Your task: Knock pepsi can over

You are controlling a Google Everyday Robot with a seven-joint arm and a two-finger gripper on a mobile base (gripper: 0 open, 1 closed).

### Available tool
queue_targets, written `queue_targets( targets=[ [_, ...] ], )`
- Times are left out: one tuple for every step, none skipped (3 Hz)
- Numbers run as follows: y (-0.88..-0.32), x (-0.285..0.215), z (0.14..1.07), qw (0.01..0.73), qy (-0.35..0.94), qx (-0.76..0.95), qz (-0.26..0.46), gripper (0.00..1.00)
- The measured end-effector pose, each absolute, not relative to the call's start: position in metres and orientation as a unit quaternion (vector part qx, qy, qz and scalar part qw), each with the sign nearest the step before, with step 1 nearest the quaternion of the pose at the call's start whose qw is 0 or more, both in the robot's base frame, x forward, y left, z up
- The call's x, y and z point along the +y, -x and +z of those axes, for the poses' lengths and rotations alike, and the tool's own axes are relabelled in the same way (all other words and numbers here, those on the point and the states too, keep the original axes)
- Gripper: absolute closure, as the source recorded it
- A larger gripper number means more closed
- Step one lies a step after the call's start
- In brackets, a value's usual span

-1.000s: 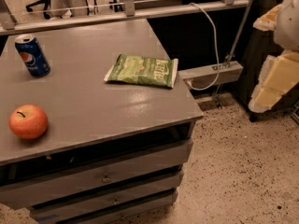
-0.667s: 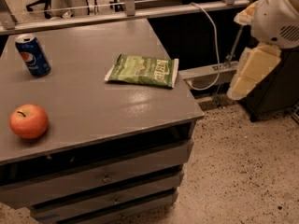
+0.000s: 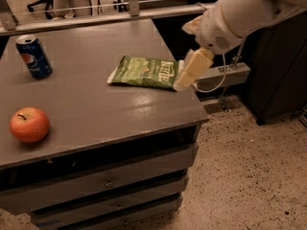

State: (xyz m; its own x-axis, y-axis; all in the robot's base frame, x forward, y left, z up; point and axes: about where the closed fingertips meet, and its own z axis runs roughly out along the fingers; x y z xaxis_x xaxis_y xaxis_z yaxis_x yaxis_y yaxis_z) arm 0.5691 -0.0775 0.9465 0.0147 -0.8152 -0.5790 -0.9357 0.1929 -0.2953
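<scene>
One pepsi can stands upright on the tabletop, well left of the one green chip bag. One red apple lies left of the bag and nearer the front edge. The gripper hangs at the bag's right end; it is open.

A single camera looks down at a slant from high in front of the grey drawer cabinet, fairly near, taking in its top and drawer fronts. Speckled floor fills the lower right. The gripper hangs at upper right, over the cabinet's right edge.
</scene>
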Motion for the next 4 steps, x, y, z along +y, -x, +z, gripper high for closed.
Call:
queue_targets(
  targets=[
    [-0.586, -0.009, 0.935, 0.376, 0.615, 0.671, 0.174, 0.0],
    [-0.587, 0.001, 0.935, 0.382, 0.612, 0.667, 0.186, 0.0],
    [-0.586, 0.001, 0.935, 0.382, 0.612, 0.667, 0.185, 0.0],
    [-0.591, 0.009, 0.933, 0.392, 0.609, 0.66, 0.199, 0.0]
  ],
)
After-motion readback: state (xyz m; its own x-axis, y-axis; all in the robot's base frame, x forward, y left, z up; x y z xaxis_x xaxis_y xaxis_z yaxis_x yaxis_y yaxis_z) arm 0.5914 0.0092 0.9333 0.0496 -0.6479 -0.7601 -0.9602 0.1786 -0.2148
